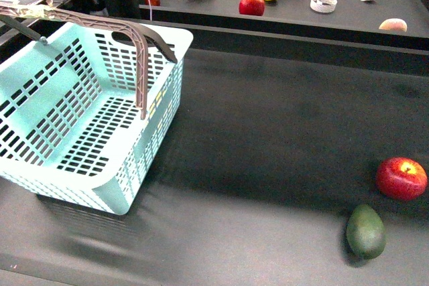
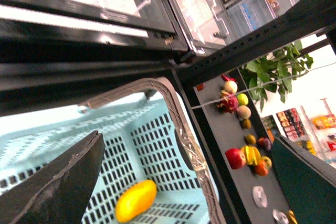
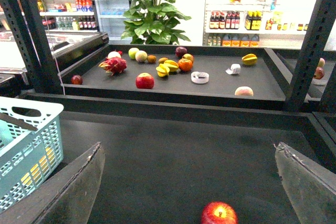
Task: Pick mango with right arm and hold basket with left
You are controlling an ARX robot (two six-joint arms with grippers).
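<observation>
The pale aqua basket [image 1: 154, 132] sits at the left of the dark table, its grey-brown handle [image 1: 100, 25] raised. The yellow-orange mango [image 2: 135, 200] lies inside the basket on its slotted bottom, seen in the left wrist view. It does not show clearly in the front view. My left gripper [image 2: 184, 198] is open above the basket's inside, with the handle [image 2: 184, 129] beyond its fingers. My right gripper [image 3: 191, 187] is open and empty, short of a red apple [image 3: 219, 213]. The basket's corner [image 3: 31, 145] shows in the right wrist view. Neither gripper shows in the front view.
A red apple [image 1: 401, 177] and a dark green egg-shaped fruit [image 1: 365, 230] lie at the table's front right. A raised shelf [image 1: 335, 25] behind holds several fruits and tape rolls. Dark metal posts [image 3: 310, 40] frame the shelf.
</observation>
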